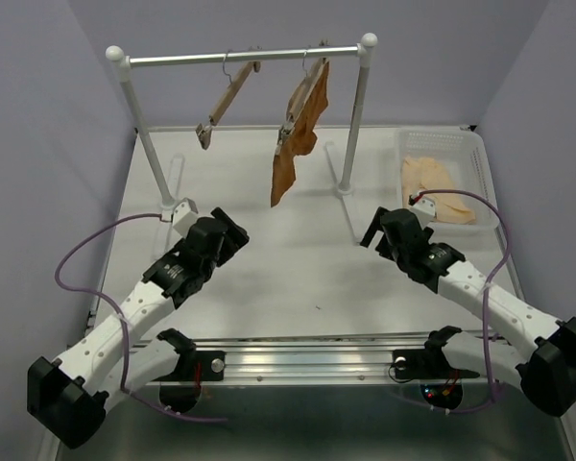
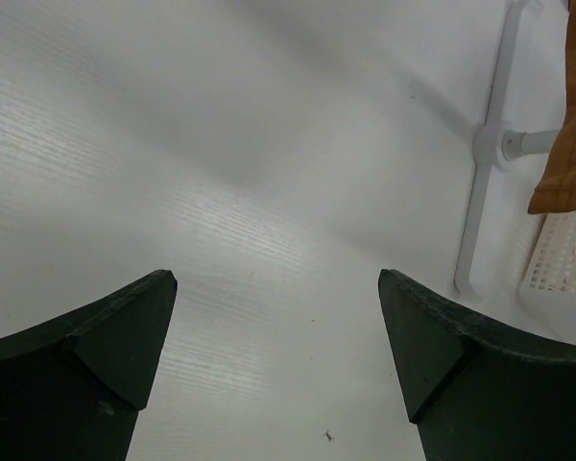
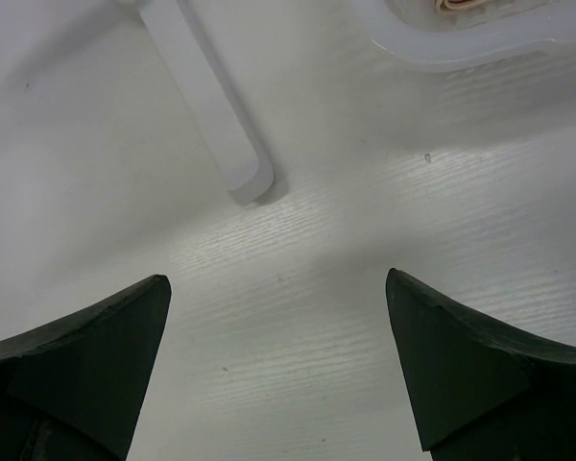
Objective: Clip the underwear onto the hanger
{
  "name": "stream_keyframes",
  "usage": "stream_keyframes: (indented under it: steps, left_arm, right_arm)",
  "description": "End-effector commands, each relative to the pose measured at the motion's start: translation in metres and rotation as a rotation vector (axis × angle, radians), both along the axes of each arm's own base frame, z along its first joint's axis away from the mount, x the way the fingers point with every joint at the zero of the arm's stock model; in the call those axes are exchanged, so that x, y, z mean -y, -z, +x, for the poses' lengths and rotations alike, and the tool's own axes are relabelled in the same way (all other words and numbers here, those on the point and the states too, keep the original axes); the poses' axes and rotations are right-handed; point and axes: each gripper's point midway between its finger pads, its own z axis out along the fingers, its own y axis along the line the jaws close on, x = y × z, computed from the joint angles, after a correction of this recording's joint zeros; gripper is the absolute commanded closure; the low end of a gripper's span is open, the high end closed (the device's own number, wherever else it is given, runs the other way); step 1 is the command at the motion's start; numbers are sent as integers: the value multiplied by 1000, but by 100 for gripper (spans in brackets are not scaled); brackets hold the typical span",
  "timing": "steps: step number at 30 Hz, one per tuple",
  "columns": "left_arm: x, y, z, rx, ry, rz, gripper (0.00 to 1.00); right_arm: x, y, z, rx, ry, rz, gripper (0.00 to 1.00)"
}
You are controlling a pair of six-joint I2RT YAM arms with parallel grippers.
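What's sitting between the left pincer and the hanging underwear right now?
Nothing. The top view shows only bare white table between the open left pincer and the hanging underwear.

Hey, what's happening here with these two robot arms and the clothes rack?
Nothing is being handled right now. The left tool and right tool are both open and empty, low over the table. The underwear hangs from a tilted hanger on the rack, next to a bare second hanger. Pale garments lie in a basket at the right.
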Motion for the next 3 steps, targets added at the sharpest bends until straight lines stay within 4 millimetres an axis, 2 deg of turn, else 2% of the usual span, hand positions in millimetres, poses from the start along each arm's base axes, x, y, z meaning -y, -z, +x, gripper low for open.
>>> stream_keyframes:
  steps: [1, 3]
  left_arm:
    - [4, -11, 12, 47, 42, -3, 1]
    - [3, -15, 15, 63, 46, 4, 1]
  right_arm:
    - [6, -13, 11, 64, 57, -4, 0]
    - [6, -13, 12, 66, 55, -4, 0]
